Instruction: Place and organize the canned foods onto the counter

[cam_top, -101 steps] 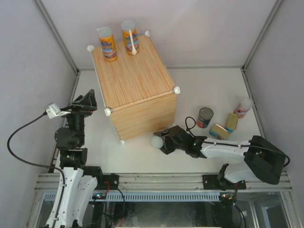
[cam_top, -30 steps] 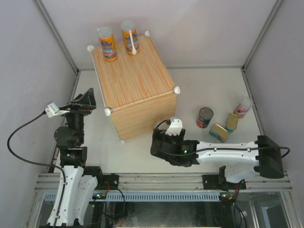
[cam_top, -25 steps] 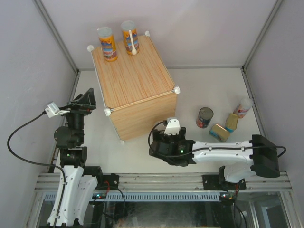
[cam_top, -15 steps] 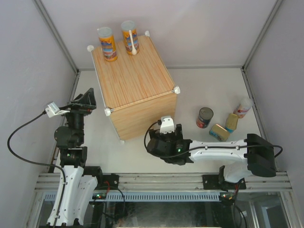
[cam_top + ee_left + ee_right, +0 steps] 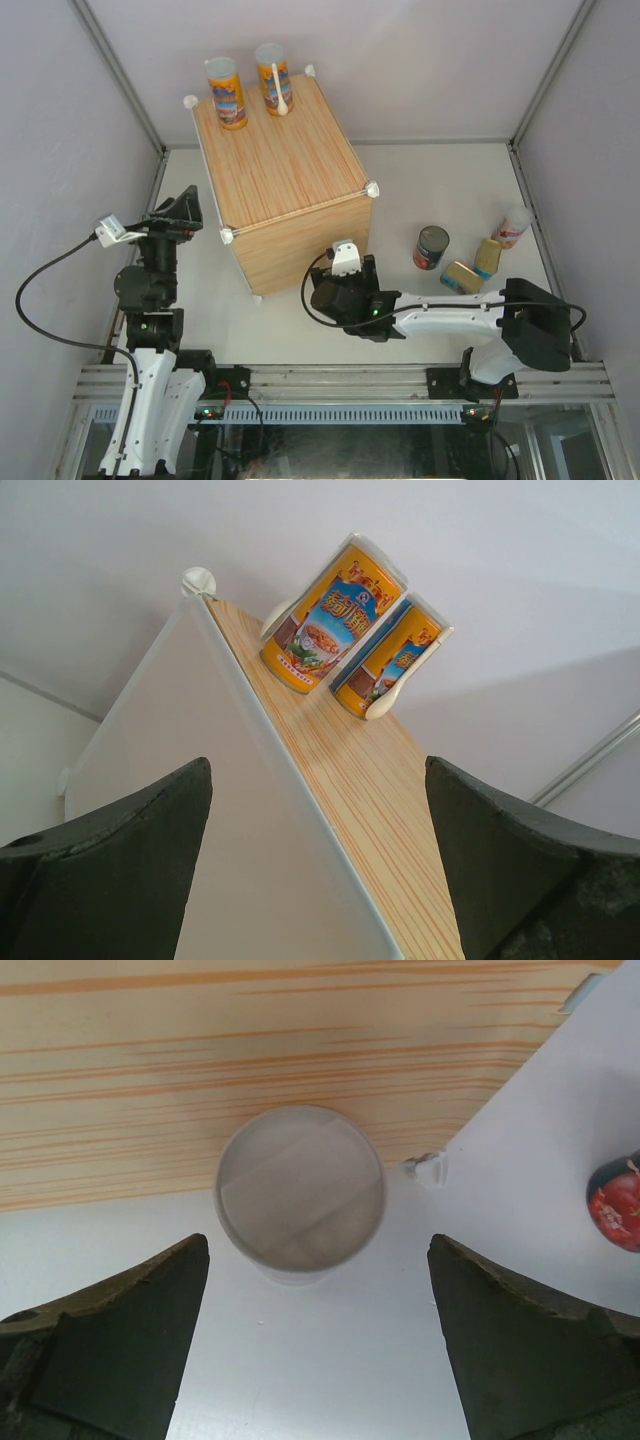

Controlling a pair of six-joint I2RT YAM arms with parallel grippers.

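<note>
Canned foods (image 5: 273, 78) in the top view: two tall cans (image 5: 225, 92) stand at the counter's (image 5: 290, 170) upper end, with a dark can (image 5: 431, 247) and flat tins (image 5: 461, 277) at centre right. The right arm (image 5: 450, 318) reaches low to the left. In the left wrist view, the left gripper (image 5: 318, 780) gapes wide and holds nothing. In the right wrist view, the right gripper (image 5: 318, 1250) is spread wide, with an untouched pale-lidded can (image 5: 300, 1192) centred between its fingers.

Counter (image 5: 285, 150): light wood-grain panels, matt; ball corners (image 5: 198, 581) white plastic. Can (image 5: 300, 1192) just ahead of right gripper (image 5: 318, 1250): pale translucent plastic lid, smooth. Tall cans (image 5: 330, 615) ahead of left gripper (image 5: 315, 770): glossy printed labels
</note>
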